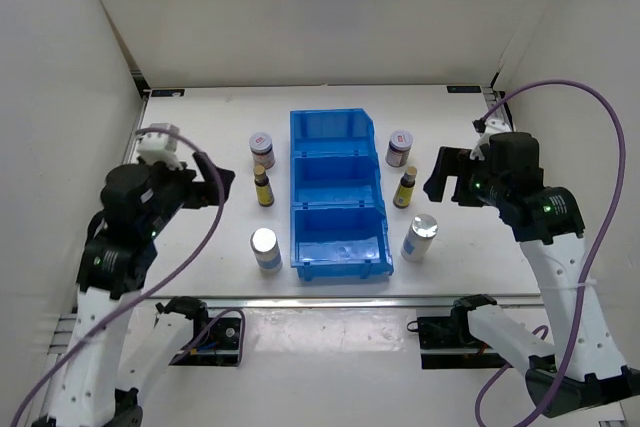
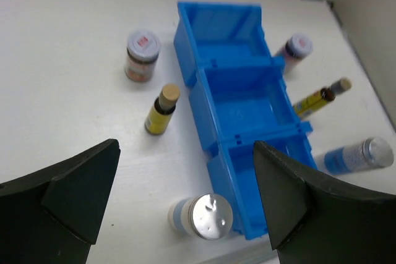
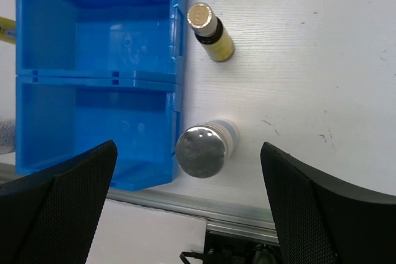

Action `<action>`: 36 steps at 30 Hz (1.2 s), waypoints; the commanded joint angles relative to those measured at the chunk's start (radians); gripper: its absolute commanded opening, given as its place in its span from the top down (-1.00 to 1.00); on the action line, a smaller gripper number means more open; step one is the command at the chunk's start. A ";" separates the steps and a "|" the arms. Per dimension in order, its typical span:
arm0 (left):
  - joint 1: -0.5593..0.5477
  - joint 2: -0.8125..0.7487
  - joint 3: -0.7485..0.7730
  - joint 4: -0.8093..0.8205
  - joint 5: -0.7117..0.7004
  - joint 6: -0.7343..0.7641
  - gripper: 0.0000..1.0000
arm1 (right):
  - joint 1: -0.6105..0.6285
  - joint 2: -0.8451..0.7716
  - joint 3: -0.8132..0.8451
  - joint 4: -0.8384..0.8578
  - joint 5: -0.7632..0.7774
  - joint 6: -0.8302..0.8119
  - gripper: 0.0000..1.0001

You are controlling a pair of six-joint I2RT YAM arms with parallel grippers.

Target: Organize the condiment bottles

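All six bottles stand upright beside the blue bin (image 1: 295,162). On its left are a dark jar (image 1: 262,148), a brown bottle (image 1: 263,186) and a silver-topped cylinder (image 1: 265,249). On its right are a jar (image 1: 399,148), a bottle (image 1: 405,187) and a cylinder (image 1: 420,238). My left gripper (image 1: 215,187) is open and empty, above the table left of the left row; its wrist view shows the left cylinder (image 2: 202,216) below it. My right gripper (image 1: 447,175) is open and empty, right of the right row, above the right cylinder (image 3: 204,148) and bottle (image 3: 210,31).
The bin's three compartments hold nothing, as seen in the left wrist view (image 2: 185,47) and the right wrist view (image 3: 99,79). White walls enclose the table on three sides. A metal rail (image 1: 330,297) runs along the near edge.
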 commanded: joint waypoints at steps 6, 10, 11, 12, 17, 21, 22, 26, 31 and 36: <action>0.001 -0.042 -0.076 -0.002 -0.012 -0.053 -1.00 | 0.004 0.002 0.003 -0.054 -0.061 -0.017 -1.00; 0.001 0.022 -0.112 -0.037 -0.030 -0.151 -1.00 | 0.014 0.048 -0.010 -0.108 -0.159 -0.026 -1.00; 0.001 0.022 -0.112 -0.051 -0.056 -0.169 -1.00 | 0.031 0.048 -0.010 -0.123 -0.159 -0.026 -1.00; 0.001 0.012 -0.122 -0.051 -0.082 -0.180 -1.00 | 0.041 0.059 -0.010 -0.134 -0.142 -0.026 -1.00; 0.001 -0.010 -0.142 -0.064 -0.124 -0.180 -1.00 | 0.114 0.039 -0.048 -0.138 0.089 0.047 -1.00; 0.001 0.004 -0.194 -0.074 -0.078 -0.212 -1.00 | 0.166 0.110 -0.117 -0.122 0.089 0.115 -1.00; 0.001 0.004 -0.204 -0.074 -0.088 -0.212 -1.00 | 0.183 0.128 -0.132 -0.122 0.137 0.142 -1.00; 0.001 0.004 -0.204 -0.074 -0.107 -0.203 -1.00 | 0.231 0.168 -0.195 -0.097 0.212 0.228 -1.00; 0.001 0.035 -0.204 -0.074 -0.107 -0.203 -1.00 | 0.242 0.223 -0.221 -0.065 0.273 0.264 -0.86; 0.001 0.035 -0.213 -0.074 -0.116 -0.203 -1.00 | 0.242 0.288 -0.246 -0.045 0.264 0.273 -0.51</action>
